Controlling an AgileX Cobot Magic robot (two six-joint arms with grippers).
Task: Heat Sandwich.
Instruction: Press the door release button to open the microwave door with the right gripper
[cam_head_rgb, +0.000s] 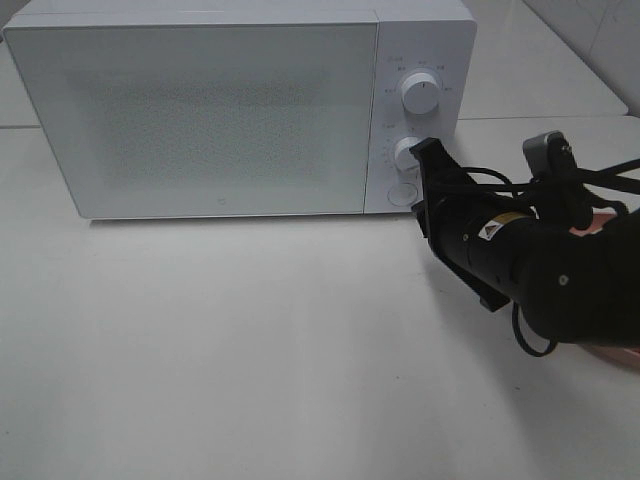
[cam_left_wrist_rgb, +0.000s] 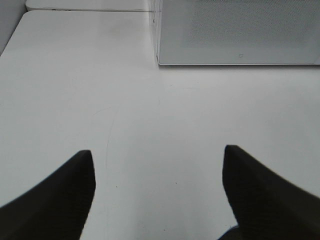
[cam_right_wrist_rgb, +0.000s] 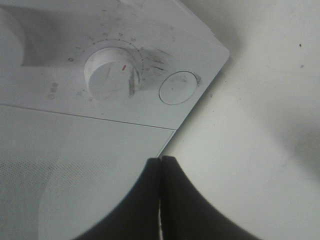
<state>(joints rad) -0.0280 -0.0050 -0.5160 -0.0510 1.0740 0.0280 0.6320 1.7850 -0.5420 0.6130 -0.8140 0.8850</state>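
Note:
The sandwich is out of view in every frame. The white microwave (cam_head_rgb: 200, 110) stands at the back of the table with its door closed. My right gripper (cam_head_rgb: 428, 150) is shut with nothing between its fingers, and its tip is at the lower knob (cam_head_rgb: 405, 153) on the control panel. The right wrist view shows the shut fingertips (cam_right_wrist_rgb: 161, 161) just short of that knob (cam_right_wrist_rgb: 112, 75) and the round button (cam_right_wrist_rgb: 177, 87). My left gripper (cam_left_wrist_rgb: 157, 150) hangs open over bare table in front of the microwave's left corner (cam_left_wrist_rgb: 240, 35), holding nothing.
An upper knob (cam_head_rgb: 420, 93) sits above the lower one, and a round button (cam_head_rgb: 401, 192) below it. The white table (cam_head_rgb: 250, 350) stretches in front of the microwave. A pinkish edge (cam_head_rgb: 608, 352) shows under the right arm.

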